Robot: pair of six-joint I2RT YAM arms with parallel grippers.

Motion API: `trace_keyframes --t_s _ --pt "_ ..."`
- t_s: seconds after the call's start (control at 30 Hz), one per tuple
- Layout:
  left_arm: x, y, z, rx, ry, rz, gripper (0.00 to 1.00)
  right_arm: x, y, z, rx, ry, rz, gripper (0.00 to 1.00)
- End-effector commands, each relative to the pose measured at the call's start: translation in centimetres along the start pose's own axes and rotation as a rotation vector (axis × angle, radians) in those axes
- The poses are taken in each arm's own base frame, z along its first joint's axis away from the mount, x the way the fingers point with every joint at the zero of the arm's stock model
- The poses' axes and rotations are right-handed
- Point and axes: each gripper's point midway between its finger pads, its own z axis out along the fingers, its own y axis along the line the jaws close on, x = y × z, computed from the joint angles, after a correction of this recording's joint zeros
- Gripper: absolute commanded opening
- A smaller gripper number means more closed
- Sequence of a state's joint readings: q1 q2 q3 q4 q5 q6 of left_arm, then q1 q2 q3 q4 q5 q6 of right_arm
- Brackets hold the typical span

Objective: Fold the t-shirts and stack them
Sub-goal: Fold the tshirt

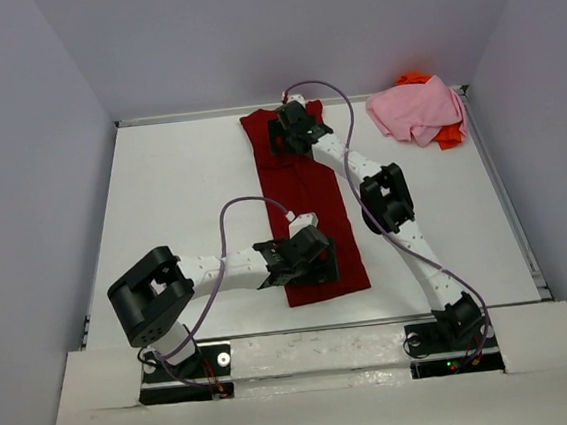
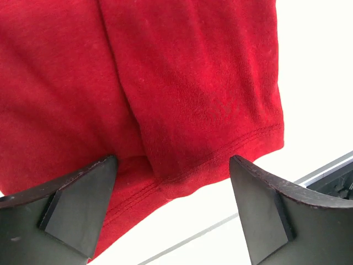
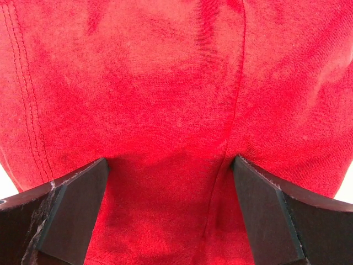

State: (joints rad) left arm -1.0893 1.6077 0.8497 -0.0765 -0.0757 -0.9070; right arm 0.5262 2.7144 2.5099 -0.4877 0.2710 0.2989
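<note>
The dark red t-shirt (image 2: 165, 83) fills most of the view, one folded layer lapping over another above its stitched hem. The left pincer (image 2: 174, 160) stands spread wide over that hem, gripping nothing. White worktop (image 2: 320, 83) shows right of the shirt and below its hem.

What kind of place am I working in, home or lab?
Probably a lab test cell: white table walled by plain grey panels, two robot arms bolted at its edge, t-shirts on it.
</note>
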Motion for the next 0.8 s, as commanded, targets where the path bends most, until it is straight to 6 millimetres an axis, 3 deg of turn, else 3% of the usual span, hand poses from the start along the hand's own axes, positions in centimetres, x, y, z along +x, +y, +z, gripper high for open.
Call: trace_keyframes --t_s 0.0,0.23,0.43,0.63,0.73,0.77 --pt "5.8 6.4 -1.0 -0.217 0.18 -0.02 0.98 -1.0 -1.9 -0.9 0.067 -0.019 0.005 1.0" --pt "4.9 7.0 -1.4 -0.241 0.153 0.053 0.98 -1.0 -6.8 -1.7 0.152 0.018 0.078 1.0" --pt "4.4 6.2 -0.8 -0.231 0.16 0.104 0.98 -2.2 -5.3 -2.0 0.071 0.008 0.054 1.0" --pt "4.8 7.0 -1.8 -0.24 0.162 0.101 0.98 -1.8 -5.7 -2.1 0.089 0.016 0.052 1.0" --pt "4.5 6.9 -1.9 -0.237 0.153 0.107 0.98 -2.5 -5.0 -2.6 0.051 0.008 0.053 1.0" --pt "4.2 6.9 -1.9 -0.247 0.15 0.132 0.98 -4.2 -4.5 -3.5 0.026 -0.021 0.052 1.0"
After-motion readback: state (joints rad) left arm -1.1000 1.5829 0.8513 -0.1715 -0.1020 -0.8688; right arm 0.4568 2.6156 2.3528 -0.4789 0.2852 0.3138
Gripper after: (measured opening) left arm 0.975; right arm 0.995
